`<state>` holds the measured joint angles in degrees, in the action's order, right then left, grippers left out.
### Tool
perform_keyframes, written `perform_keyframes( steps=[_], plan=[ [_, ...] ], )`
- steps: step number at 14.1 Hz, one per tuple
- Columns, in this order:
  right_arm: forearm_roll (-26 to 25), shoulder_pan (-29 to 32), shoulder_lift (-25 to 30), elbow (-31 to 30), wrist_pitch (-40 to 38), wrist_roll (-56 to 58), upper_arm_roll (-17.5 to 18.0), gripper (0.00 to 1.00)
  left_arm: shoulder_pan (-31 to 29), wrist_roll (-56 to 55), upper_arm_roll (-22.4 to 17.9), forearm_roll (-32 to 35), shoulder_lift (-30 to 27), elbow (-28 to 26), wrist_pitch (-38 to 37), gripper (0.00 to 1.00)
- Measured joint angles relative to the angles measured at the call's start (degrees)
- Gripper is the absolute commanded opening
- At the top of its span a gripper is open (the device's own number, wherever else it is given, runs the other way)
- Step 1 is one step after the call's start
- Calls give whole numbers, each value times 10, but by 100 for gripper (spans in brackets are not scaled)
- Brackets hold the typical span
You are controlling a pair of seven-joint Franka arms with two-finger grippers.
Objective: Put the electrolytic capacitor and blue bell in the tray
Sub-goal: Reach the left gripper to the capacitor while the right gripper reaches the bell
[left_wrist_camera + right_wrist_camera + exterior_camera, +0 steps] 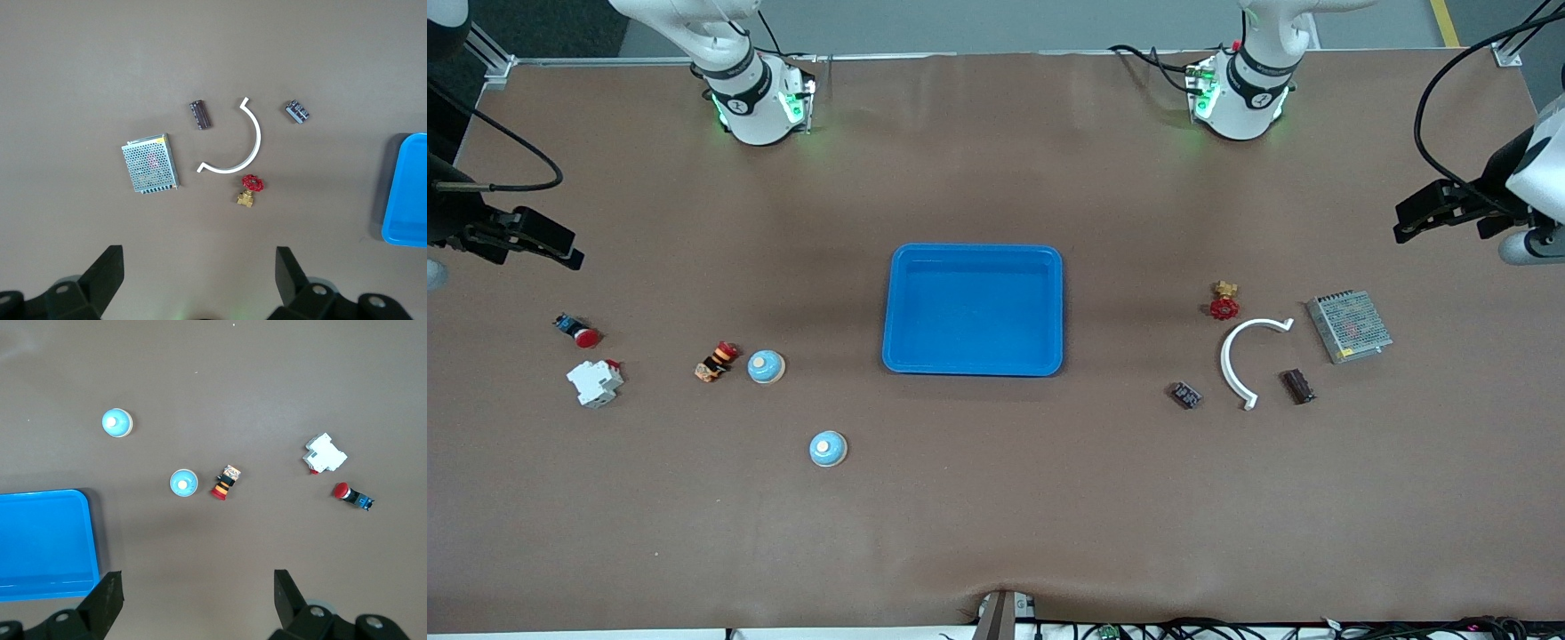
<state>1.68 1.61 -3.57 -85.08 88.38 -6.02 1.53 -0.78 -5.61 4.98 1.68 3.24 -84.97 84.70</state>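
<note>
- The tray [973, 309] sits mid-table, with nothing in it; nothing placed yet.
- Two blue bells [766, 366] [828, 449] lie toward the right arm's end, one nearer the front camera.
- The electrolytic capacitor [1298, 386] lies toward the left arm's end beside a white curved clip [1247, 358].
- The left hand [197, 283] and right hand [197, 603] hang spread, holding nothing.

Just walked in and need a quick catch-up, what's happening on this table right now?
Nothing is being handled yet. The left gripper and right gripper both hang open over their own ends of the table, holding nothing. The blue tray sits in the middle with nothing in it. Two blue bells lie toward the right arm's end. Toward the left arm's end, a dark cylindrical capacitor lies beside a white curved piece, near a metal mesh box and a red-handled valve.
</note>
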Motion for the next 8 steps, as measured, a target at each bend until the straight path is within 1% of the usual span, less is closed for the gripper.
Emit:
perform_keyframes(
  steps=[2, 4, 6, 8],
  plan=[
    [0, 0, 0, -1, -1, 0, 0, 100, 3, -7, 2, 0, 14, 0, 0, 100],
    [0, 0, 0, -13, -1, 0, 1, 100, 6, -39, 4, 0, 27, -2, 0, 100],
    [1, -3, 0, -41, 20, -12, 4, 100, 11, -62, 6, 0, 37, -15, 8, 100],
    [2, -22, 0, -87, 67, -54, 7, 100, 24, -94, 8, 0, 42, -52, 46, 100]
  ],
)
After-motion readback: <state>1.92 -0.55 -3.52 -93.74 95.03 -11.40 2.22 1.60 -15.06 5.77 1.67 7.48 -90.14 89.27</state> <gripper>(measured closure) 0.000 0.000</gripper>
